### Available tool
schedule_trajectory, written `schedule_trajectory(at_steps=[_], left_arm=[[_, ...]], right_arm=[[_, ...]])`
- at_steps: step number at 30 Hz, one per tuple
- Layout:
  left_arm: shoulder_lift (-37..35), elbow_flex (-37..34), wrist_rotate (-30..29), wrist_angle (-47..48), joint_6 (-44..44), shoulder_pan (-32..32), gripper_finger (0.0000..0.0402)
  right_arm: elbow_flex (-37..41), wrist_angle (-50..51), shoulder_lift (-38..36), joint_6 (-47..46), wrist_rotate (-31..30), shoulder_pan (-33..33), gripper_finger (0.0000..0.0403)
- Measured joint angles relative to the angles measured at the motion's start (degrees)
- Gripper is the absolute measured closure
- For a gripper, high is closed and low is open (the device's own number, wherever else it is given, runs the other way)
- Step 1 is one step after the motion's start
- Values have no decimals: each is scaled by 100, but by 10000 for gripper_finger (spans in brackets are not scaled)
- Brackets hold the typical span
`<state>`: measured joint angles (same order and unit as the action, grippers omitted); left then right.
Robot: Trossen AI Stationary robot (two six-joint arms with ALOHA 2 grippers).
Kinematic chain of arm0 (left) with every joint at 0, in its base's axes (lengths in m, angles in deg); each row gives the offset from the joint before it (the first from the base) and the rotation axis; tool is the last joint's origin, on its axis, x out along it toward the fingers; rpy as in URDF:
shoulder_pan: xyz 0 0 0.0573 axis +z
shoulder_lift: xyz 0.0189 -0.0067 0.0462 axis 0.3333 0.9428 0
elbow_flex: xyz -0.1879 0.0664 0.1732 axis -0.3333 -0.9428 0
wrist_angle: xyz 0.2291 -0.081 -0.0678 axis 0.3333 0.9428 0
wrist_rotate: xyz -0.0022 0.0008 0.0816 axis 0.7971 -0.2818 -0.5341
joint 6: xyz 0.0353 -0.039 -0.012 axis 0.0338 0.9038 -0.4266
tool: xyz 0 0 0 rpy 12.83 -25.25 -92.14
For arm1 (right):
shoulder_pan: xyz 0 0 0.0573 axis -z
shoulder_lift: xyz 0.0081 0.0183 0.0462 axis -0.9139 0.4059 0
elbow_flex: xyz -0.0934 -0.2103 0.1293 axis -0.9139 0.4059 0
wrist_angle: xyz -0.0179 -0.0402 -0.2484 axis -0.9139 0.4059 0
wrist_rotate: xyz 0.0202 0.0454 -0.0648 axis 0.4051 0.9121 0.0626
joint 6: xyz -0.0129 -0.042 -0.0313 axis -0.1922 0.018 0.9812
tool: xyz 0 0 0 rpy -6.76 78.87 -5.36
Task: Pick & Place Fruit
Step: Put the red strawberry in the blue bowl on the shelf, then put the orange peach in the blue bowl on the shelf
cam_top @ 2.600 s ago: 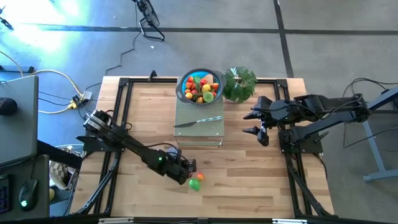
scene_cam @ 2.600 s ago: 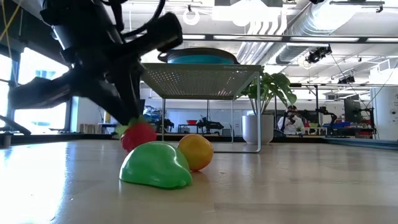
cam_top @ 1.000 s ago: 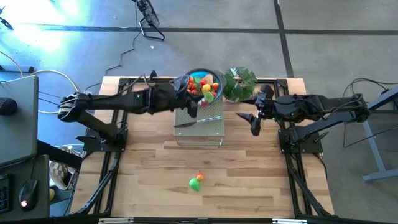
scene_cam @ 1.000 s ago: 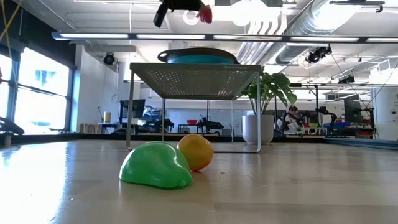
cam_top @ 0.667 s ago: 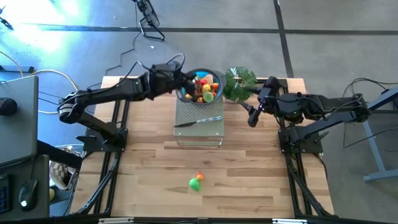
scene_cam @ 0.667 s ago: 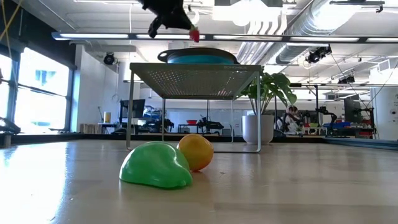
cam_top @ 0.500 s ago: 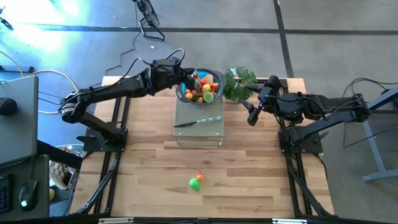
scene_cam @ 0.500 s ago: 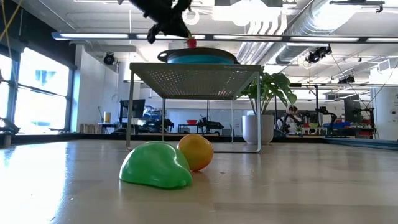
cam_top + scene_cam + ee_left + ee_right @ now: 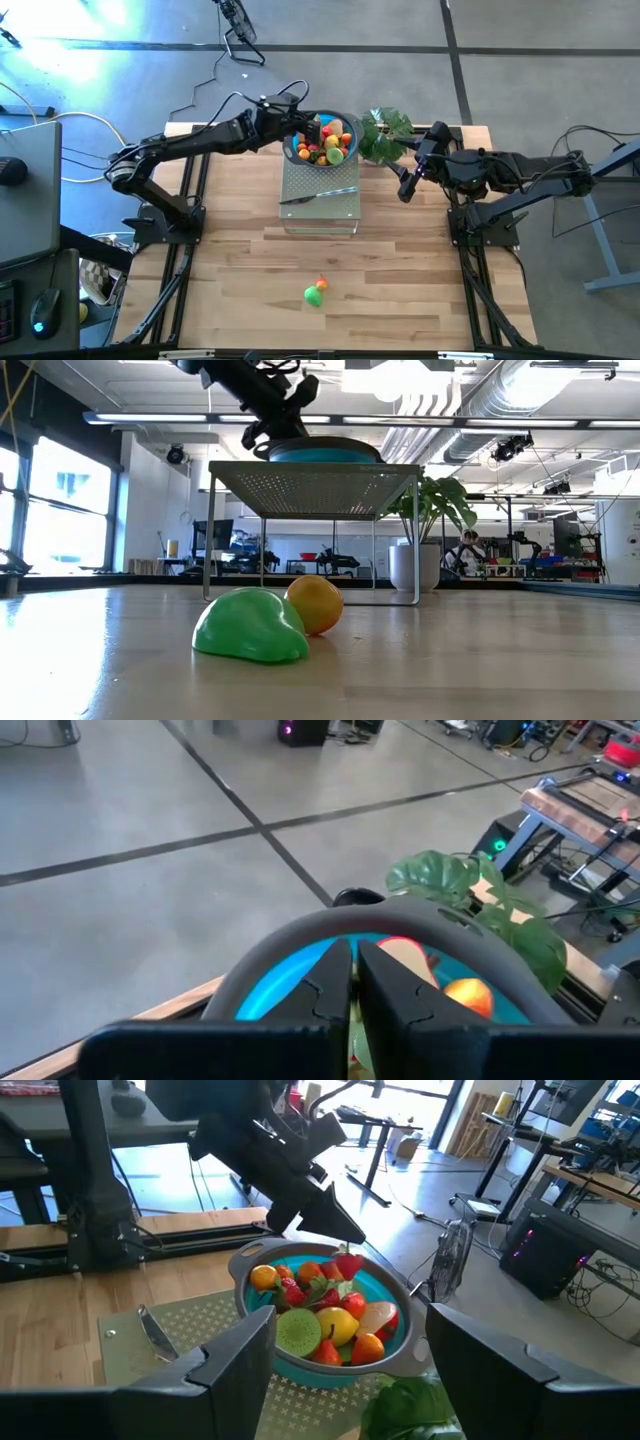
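Note:
A blue bowl with a grey rim (image 9: pixel 291 148) sits on a perforated metal rack (image 9: pixel 320 212) at the far middle of the table, heaped with small toy fruits (image 9: pixel 320 1320). My left gripper (image 9: pixel 303 125) reaches over the bowl from the left and is shut on a red strawberry (image 9: pixel 349 1266). A green fruit (image 9: pixel 250 625) and an orange one (image 9: pixel 315 603) lie touching on the near part of the table. My right gripper (image 9: pixel 405 185) hangs open to the right of the rack, facing the bowl. My left gripper pinches the red strawberry at its green leafy top (image 9: pixel 346 1252) between the two fingertips, slanting down from the table's left side. The strawberry hangs below the tips, just over the heaped fruit inside the bowl; whether it rests on that fruit I cannot tell.
A slim silver knife (image 9: pixel 320 195) lies on the rack in front of the bowl. A leafy green plant (image 9: pixel 385 135) stands right of the bowl, close to my right gripper. Bare wood lies between the rack and the two loose fruits.
My left gripper has carried the red strawberry up from beside the two loose fruits and toward the far edge, so it now hangs inside the bowl's rim. My right gripper has shifted a little toward the far edge.

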<state>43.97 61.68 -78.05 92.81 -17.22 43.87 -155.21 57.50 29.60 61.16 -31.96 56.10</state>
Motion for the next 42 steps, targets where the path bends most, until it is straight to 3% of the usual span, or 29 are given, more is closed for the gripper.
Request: schedule_trajectory(at_steps=[11, 15, 20, 28, 36, 42], left_arm=[[-5, 0, 16, -23, 100, -2, 290], [-204, -4, 296, -8, 214, -4, 280], [-431, -2, 1018, 97, 241, -154, 305], [-623, 4, 1060, 615, 174, -1124, 394], [-623, 4, 1028, 1271, 637, -2291, 393], [-623, 4, 672, 1756, 1326, -3214, 399]], right_arm=[[0, 2, 0, -2, 47, 0, 152], [0, 2, 0, -3, 64, 0, 152], [0, 2, 0, -2, 66, 0, 152], [0, 4, 0, -4, 75, 0, 152], [0, 4, 0, -23, 257, 0, 152], [0, 6, 2, -71, 623, 0, 152]])
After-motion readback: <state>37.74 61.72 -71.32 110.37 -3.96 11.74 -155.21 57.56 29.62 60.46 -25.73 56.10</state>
